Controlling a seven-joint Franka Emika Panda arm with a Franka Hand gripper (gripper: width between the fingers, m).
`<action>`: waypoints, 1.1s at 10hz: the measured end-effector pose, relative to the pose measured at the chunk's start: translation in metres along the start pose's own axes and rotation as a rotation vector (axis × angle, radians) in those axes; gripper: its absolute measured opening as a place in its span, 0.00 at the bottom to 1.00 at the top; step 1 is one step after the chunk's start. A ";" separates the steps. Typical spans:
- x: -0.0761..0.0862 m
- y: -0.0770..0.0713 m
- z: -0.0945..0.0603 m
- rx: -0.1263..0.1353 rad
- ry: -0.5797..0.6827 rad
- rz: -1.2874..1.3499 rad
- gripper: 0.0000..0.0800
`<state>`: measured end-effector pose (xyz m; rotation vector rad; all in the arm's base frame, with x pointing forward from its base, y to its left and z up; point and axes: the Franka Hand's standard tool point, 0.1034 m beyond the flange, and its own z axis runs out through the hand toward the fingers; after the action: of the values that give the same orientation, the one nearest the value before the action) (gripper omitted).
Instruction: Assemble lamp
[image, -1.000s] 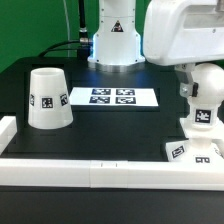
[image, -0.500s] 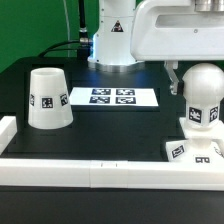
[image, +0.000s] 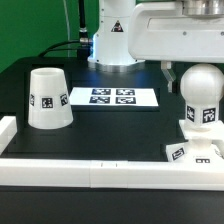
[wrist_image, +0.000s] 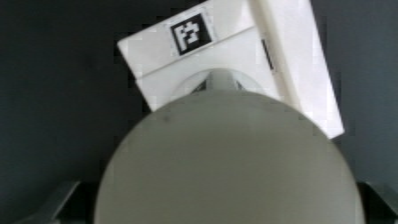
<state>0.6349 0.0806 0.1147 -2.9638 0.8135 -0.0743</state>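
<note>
The end effector (image: 197, 68), jaws closed, is twisting the bulb (image: 201, 96), which stands on the base (image: 190, 150) at the exterior view's right, so the shade (image: 47, 98) comes next.

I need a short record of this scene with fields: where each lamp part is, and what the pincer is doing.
shade: stands alone, wide end down, at the exterior view's left
marker board: lies flat, between shade and bulb
bulb: upright on the base, at the exterior view's right
base: flat, under the bulb
pincer: above the bulb, one fingertip on each side; closed on it
</note>
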 end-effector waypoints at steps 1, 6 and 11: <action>-0.004 0.001 0.001 0.001 -0.027 0.107 0.72; -0.006 0.002 0.004 0.038 -0.094 0.483 0.72; -0.010 0.000 0.003 0.035 -0.101 0.227 0.87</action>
<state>0.6265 0.0854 0.1115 -2.7944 1.1131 0.0709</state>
